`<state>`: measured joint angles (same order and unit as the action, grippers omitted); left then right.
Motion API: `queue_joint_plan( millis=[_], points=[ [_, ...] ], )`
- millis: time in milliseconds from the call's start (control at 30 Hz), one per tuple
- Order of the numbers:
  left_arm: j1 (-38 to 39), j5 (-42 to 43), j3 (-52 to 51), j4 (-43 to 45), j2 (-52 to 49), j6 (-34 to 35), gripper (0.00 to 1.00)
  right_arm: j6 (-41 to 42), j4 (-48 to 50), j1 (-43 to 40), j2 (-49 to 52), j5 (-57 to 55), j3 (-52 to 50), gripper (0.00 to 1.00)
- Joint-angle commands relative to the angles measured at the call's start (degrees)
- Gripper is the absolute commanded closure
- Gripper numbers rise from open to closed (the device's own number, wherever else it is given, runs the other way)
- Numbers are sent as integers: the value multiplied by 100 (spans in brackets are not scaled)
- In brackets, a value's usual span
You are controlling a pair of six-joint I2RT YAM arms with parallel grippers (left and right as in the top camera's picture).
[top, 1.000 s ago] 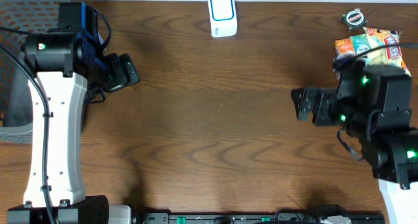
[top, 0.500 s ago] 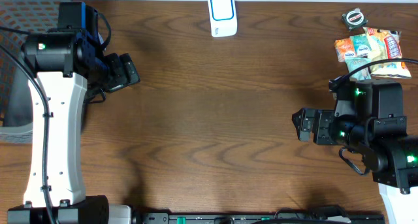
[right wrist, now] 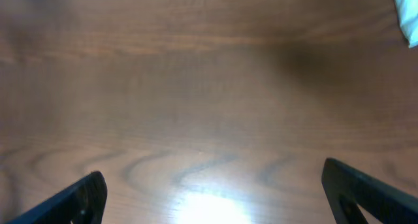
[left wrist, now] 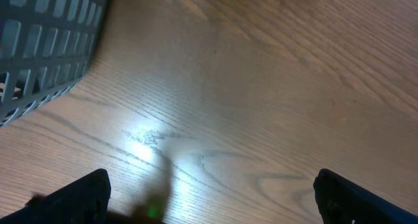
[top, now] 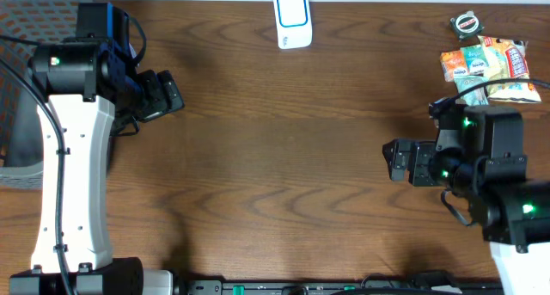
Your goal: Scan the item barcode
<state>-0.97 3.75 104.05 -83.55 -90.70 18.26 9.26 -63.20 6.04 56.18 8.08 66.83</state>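
L gripper (top: 174,95) is sitting over table's (top: 275,157) left side w/ jaws spread wide, gripping nothing; in L wrist view its fingers (left wrist: 81,196) are showing at both lower corners w/ wood between them. Grey basket (top: 21,63) is lying at far-left edge, just beside L arm; in L wrist view its mesh wall is filling top-left corner.

R gripper (top: 391,160) is hovering over right side, pointing toward centre, jaws likewise spread and empty; R wrist view is showing its fingers (right wrist: 75,199) apart over wood, plus a white edge at top-right corner, too cropped to ID.

Task item: snack packs (top: 485,64) are lying in a pile at right rear corner, behind R arm and well apart from its jaws; a black cable is crossing pile's near edge. A small round item (top: 465,22) is lying just behind pile; type cannot be told. The scanner (top: 292,20), white w/ blue face, is standing at rear centre edge, well apart from both grippers.
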Motion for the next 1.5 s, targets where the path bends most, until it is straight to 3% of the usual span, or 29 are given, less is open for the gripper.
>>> queue_joint_plan(
  millis=[0,100,300,367,600,867,1200,1467],
  points=[
    [-9,-11,-26,-17,-13,70,2,-319,350,-205,-636,-39,-597,1],
    [-9,-11,-26,-17,-13,72,2,-356,863,-483,-1346,-9,-1259,1],
    [-9,-11,-26,-17,-13,70,2,-1888,1963,-927,-2918,979,-2634,1],
    [-9,-11,-26,-17,-13,72,2,-1987,2245,-962,-3257,1005,-2970,1],
    [-9,-11,-26,-17,-13,72,2,-1781,3967,-979,-4120,984,-4293,1],
    [-9,-11,-26,-17,-13,72,2,-643,5888,-940,-4695,402,-5685,1],
    [-9,-11,-26,-17,-13,72,2,-131,6266,-599,-5480,-258,-6612,1],
    [-9,-11,-26,-17,-13,72,2,-210,6087,-605,-5591,-431,-6651,1]
  ],
)
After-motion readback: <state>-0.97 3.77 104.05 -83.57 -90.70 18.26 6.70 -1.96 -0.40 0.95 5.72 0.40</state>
